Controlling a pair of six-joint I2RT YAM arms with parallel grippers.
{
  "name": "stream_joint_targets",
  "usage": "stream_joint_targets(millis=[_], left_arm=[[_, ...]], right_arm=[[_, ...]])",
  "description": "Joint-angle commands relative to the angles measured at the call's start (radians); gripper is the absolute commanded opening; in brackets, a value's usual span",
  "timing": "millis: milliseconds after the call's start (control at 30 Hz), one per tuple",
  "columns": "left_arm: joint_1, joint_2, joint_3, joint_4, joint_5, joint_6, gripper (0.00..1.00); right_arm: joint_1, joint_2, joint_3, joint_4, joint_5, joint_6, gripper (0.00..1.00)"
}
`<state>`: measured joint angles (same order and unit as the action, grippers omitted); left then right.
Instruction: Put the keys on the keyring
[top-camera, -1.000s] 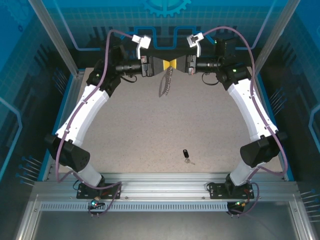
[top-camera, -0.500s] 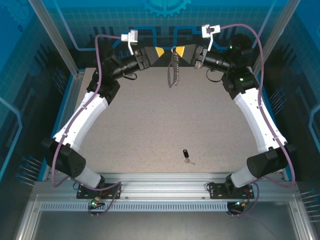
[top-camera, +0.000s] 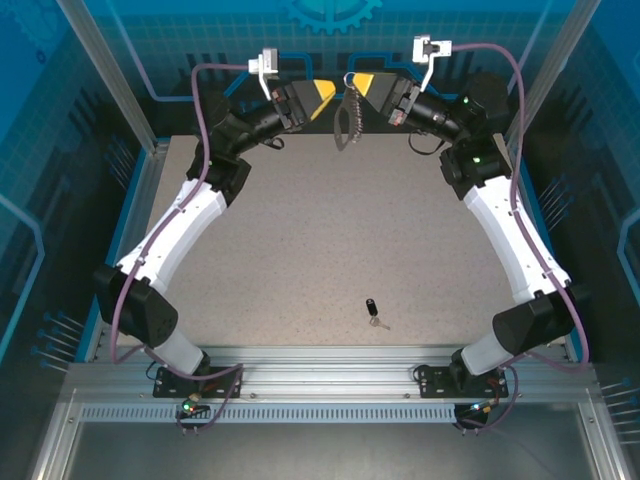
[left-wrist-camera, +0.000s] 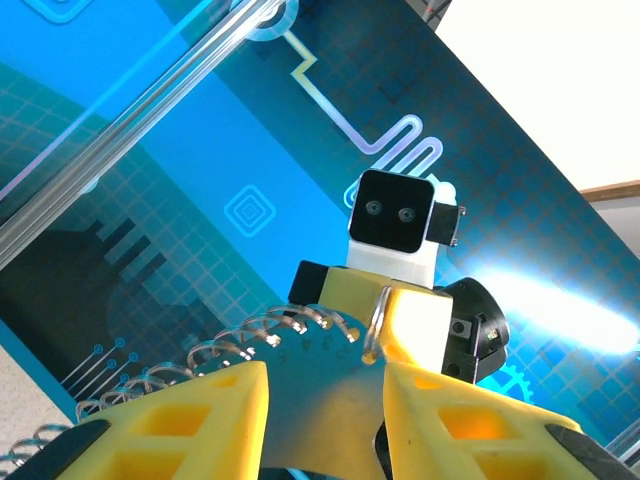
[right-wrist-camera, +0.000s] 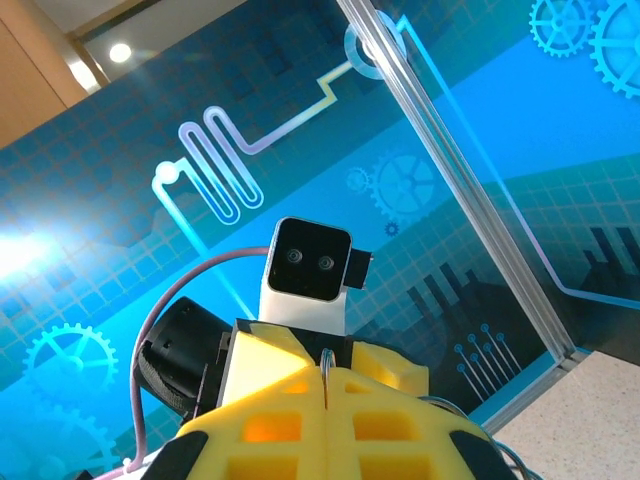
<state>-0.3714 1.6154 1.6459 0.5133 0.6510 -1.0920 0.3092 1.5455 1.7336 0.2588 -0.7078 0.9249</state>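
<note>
The keyring hangs high at the back of the cell, a thin silver ring with a grey plate and a silvery coiled chain dangling below it. My right gripper is shut on the ring wire. My left gripper faces it from the left, a short gap away, with its yellow fingers standing apart and the plate seen between them. The key, small with a black head, lies alone on the table near the front edge.
The speckled table is bare around the key. Blue printed walls and metal corner posts close in behind the raised grippers. The arm bases sit on a rail at the near edge.
Both grippers have risen and tilted up toward the back wall, the right one carrying the keyring. The left one is now a short gap away from the keyring, its jaws narrower than before.
</note>
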Motion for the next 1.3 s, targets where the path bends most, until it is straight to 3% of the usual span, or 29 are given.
stream_joint_targets(millis=[0, 533, 733, 933, 1267], left_arm=[[-0.008, 0.018, 0.043, 0.084, 0.010, -0.032, 0.36], [-0.015, 0.034, 0.047, 0.108, 0.021, -0.047, 0.32], [-0.015, 0.033, 0.028, 0.106, -0.005, -0.033, 0.42], [-0.015, 0.034, 0.026, 0.099, -0.010, -0.024, 0.43], [-0.020, 0.037, 0.026, 0.106, -0.004, -0.028, 0.32]], right_arm=[[0.019, 0.026, 0.030, 0.054, 0.015, 0.023, 0.00], [0.035, 0.051, 0.047, 0.037, 0.009, 0.024, 0.00], [0.034, 0.044, 0.047, 0.031, 0.007, 0.017, 0.00], [0.034, 0.042, 0.043, 0.029, 0.005, 0.016, 0.00], [0.036, 0.054, 0.042, 0.042, 0.001, 0.029, 0.00]])
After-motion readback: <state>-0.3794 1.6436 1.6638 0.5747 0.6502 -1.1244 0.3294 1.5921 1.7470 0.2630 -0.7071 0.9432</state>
